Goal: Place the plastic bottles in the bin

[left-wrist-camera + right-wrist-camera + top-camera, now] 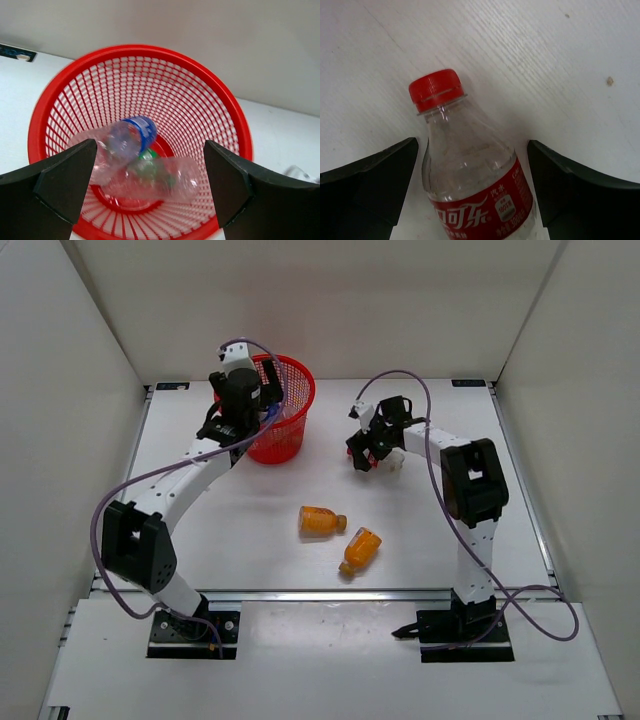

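The red mesh bin (145, 50) fills the left wrist view. Inside lie a blue-labelled clear bottle (125, 145), a plain clear bottle (170, 180) and a green bottle (149, 159) half hidden beneath them. My left gripper (150, 172) hangs open and empty above the bin (297, 375). A clear red-labelled bottle (470, 170) with a red cap (436, 89) lies on the table between the open jaws of my right gripper (472, 150); a gap shows on its right side. Two orange bottles (322, 521) (360, 550) lie on the table in front.
White walls enclose the table on three sides. The bin stands at the back left, close to the rear wall. The right arm (470, 480) reaches over the middle right, and its cable (430, 420) loops above it.
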Controlling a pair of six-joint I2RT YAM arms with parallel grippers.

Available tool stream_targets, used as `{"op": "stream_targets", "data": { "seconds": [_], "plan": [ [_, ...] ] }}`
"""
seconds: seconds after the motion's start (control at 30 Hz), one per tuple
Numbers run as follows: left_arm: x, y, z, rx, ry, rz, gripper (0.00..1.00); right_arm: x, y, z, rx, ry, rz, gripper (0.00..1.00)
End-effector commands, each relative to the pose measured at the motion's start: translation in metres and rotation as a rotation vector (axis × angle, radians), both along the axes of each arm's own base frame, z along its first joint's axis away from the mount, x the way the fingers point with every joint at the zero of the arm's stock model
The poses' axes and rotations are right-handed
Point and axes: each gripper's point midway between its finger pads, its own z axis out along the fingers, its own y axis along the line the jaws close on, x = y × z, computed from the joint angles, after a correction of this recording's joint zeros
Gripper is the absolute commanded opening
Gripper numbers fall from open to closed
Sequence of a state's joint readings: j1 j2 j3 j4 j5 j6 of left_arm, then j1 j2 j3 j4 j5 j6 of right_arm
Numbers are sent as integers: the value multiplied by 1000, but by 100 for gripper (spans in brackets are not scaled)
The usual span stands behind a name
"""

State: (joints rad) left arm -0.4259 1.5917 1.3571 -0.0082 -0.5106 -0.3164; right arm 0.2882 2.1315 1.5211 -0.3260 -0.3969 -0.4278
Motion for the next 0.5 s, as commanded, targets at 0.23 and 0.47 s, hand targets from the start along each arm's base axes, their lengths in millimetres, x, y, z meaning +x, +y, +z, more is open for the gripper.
{"op": "stream_targets", "data": {
  "seconds": [0.23,0.47],
  "plan": [
    [-139,17,-11,-128,66,-48,99,-14,-27,42,43,-117,-133,57],
    [-220,52,-111,-111,379,-49,99,7,-13,145,197,-234,-160,23]
  ]
}}
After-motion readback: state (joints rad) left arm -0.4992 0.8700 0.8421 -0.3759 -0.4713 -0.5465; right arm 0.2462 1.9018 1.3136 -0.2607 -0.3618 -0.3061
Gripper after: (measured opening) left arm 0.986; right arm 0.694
